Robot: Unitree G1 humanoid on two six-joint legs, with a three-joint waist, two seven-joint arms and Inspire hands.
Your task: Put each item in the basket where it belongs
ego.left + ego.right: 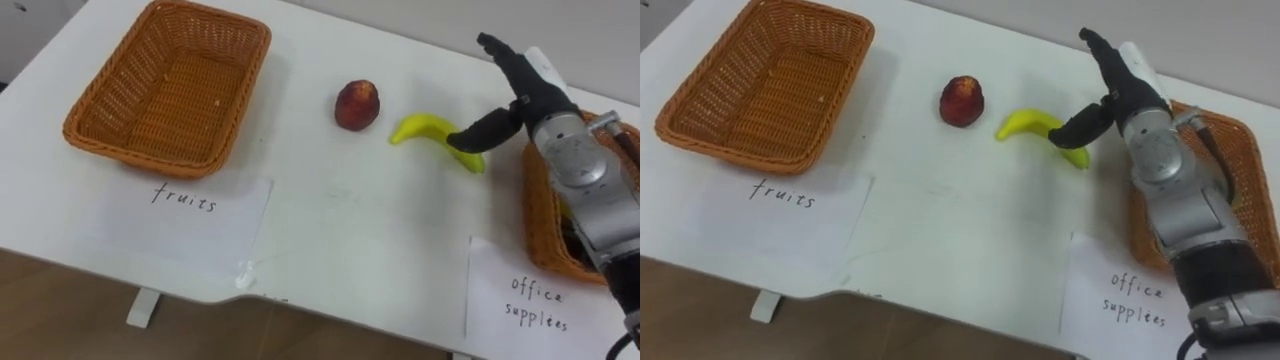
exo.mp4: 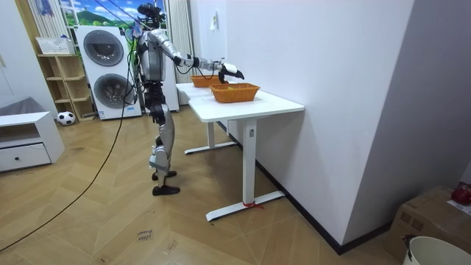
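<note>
The right hand [image 1: 522, 92] hangs over the right end of the banana [image 1: 422, 127], fingers straight and spread, thumb swung out low across the fruit's tip. It holds nothing, and the thumb does not touch the peel. The banana lies on the white table [image 1: 350, 230], right of centre toward the far side, curving left toward a red fruit [image 1: 357, 105] just beside it. The fruit basket [image 1: 175, 85] sits empty at the far left, well apart from both fruits, with a handwritten paper label [image 1: 200, 215] on its near side. The office supplies basket [image 1: 540, 215] stands at the right edge, partly hidden by the forearm, with its own label [image 1: 530, 305] in front. The step in hand looks like picking up the banana. To do it well, the hand should shift left so the palm sits over the thick middle of the curve rather than the tapering end. It should then lower until fingers and thumb straddle the fruit, and close gently across its width. A grip at the tip would likely let the banana swing or slip during the long carry left, past the red fruit.
</note>
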